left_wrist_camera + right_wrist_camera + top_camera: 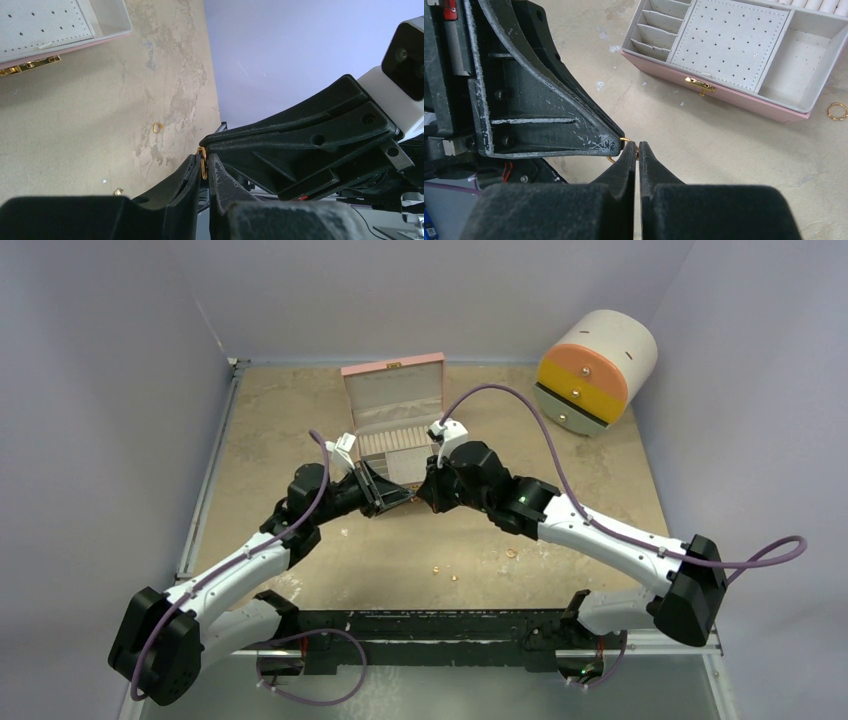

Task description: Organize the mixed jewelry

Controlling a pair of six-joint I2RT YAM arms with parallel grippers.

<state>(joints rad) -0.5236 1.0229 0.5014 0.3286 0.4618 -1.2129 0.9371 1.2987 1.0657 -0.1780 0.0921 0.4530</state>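
Note:
My two grippers meet tip to tip just in front of the open pink box. My left gripper is shut on a small gold ring, held edge-on at its fingertips. My right gripper is shut too, and its tips pinch the same ring from the other side. Its fingers reach in from the right in the left wrist view. In the top view the ring is hidden between the left gripper and the right gripper. Other gold pieces lie loose on the table.
A gold ring and a stud lie on the table. A larger thin hoop lies by the box's corner. Small pieces lie nearer the bases. A white cylinder with orange and yellow drawers stands at the back right.

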